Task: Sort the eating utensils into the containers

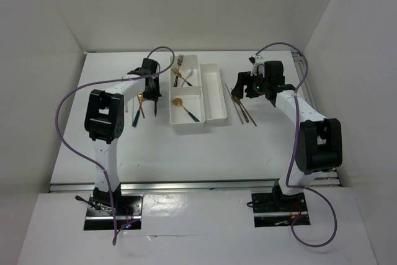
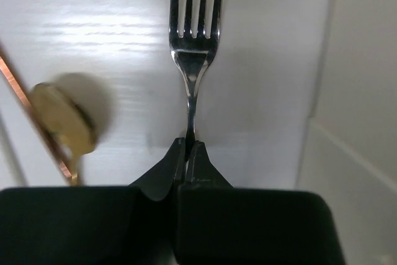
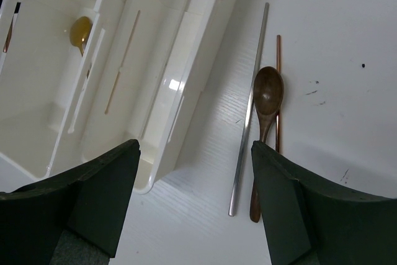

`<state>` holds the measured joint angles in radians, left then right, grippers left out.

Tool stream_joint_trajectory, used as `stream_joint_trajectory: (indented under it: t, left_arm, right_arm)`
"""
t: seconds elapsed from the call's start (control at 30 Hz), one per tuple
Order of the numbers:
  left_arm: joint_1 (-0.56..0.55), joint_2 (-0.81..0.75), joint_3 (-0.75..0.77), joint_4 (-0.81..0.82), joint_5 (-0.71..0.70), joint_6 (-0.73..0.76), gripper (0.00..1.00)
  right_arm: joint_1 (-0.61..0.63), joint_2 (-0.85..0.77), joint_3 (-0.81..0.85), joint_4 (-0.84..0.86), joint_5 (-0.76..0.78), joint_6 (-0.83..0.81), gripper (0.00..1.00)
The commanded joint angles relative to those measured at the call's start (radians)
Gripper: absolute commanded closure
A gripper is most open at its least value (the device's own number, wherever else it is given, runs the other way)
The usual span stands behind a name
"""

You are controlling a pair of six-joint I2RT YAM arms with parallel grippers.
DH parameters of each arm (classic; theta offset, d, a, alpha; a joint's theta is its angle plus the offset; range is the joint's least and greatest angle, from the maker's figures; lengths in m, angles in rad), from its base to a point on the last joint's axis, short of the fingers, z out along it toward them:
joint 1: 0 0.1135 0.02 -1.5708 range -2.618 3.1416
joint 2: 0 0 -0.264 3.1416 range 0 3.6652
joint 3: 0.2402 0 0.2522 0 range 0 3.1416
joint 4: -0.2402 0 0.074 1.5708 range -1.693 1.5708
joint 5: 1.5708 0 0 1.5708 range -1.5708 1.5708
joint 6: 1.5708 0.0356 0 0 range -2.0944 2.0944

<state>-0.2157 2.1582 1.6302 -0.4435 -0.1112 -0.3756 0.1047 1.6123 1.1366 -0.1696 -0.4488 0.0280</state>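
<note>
In the left wrist view my left gripper (image 2: 191,145) is shut on the thin neck of a silver fork (image 2: 195,35), whose tines point away from me over the white table. A gold-headed spoon (image 2: 63,119) and a copper chopstick (image 2: 25,100) lie to its left. From above, the left gripper (image 1: 151,88) is just left of the white tray (image 1: 214,116). My right gripper (image 1: 237,86) stands open over the table (image 3: 195,178) beside the tray's long compartment (image 3: 155,60). A silvery chopstick (image 3: 250,103), a brown spoon (image 3: 268,94) and a copper chopstick (image 3: 278,60) lie by its right finger.
The tray's far square bin holds gold forks (image 1: 181,71); its near bin holds a gold spoon with a teal handle (image 1: 186,108). More cutlery (image 1: 139,108) lies left of the tray. White walls enclose the table on three sides.
</note>
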Motion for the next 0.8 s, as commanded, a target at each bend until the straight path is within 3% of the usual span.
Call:
stream_joint_trajectory:
  t: [0.0,0.13,0.33,0.47,0.77]
  left_arm:
    - [0.056,-0.081,-0.023,-0.029,-0.009,0.004,1.0]
    - [0.082,-0.141,0.063,-0.02,0.03,0.035,1.0]
    - [0.073,-0.166,0.245,-0.015,0.255,0.101,1.0]
    - [0.05,-0.117,0.348,-0.012,0.415,0.132,1.0]
    - [-0.017,0.011,0.471,0.075,0.553,0.251,1.0]
  right_arm:
    - [0.006,-0.04,-0.006,0.019,-0.001,-0.008,0.2]
    - [0.006,-0.04,-0.006,0.028,0.012,-0.008,0.2]
    - [0.006,-0.031,-0.006,0.038,0.041,0.001,0.2]
    - [0.006,-0.031,-0.015,0.038,0.041,0.001,0.2]
    - [0.006,-0.04,-0.024,0.038,0.041,0.001,0.2]
